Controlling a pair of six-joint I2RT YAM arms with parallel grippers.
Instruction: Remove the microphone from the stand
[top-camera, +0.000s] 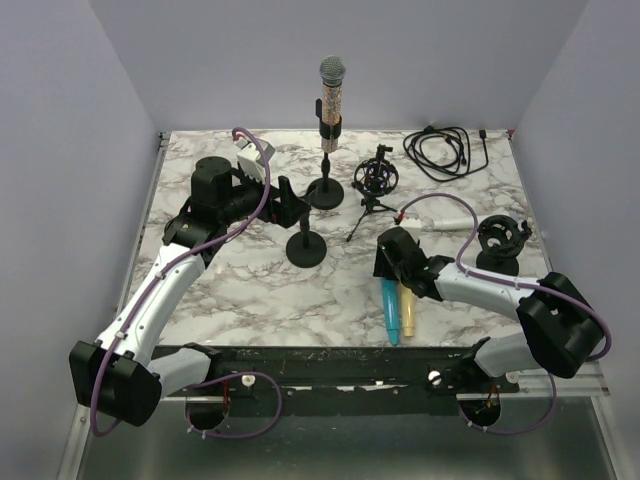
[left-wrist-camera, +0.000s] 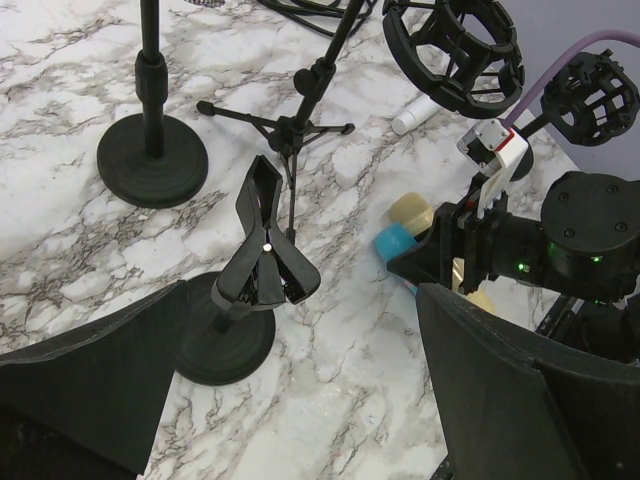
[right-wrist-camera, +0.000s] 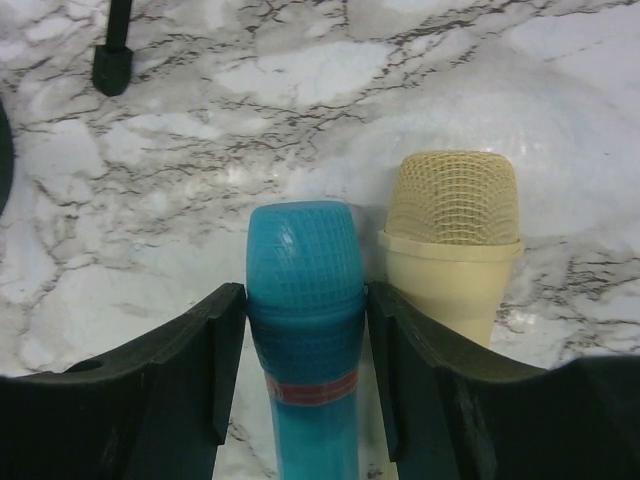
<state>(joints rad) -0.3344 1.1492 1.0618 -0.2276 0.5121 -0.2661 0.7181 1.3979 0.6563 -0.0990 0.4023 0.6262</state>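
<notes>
Top view: the left gripper (top-camera: 292, 200), fingers spread wide, hovers by the empty clip stand (top-camera: 305, 248) mid-desk. A glitter microphone (top-camera: 331, 95) stands clipped at the far edge, and the blue microphone (top-camera: 389, 310) lies by the near edge.
Left wrist: a tripod (left-wrist-camera: 290, 127) stands just behind the clip.
Right wrist: the right gripper's fingers flank the blue head, with a cream microphone (right-wrist-camera: 452, 230) just beside it.

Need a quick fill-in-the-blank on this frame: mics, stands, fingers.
The right fingers flank a lying microphone coloured ____.
The left fingers stand wide ____, gripping nothing.
The silver-headed microphone sits in the back stand; the near stand is ____.
Missing words: blue, open, empty.
</notes>
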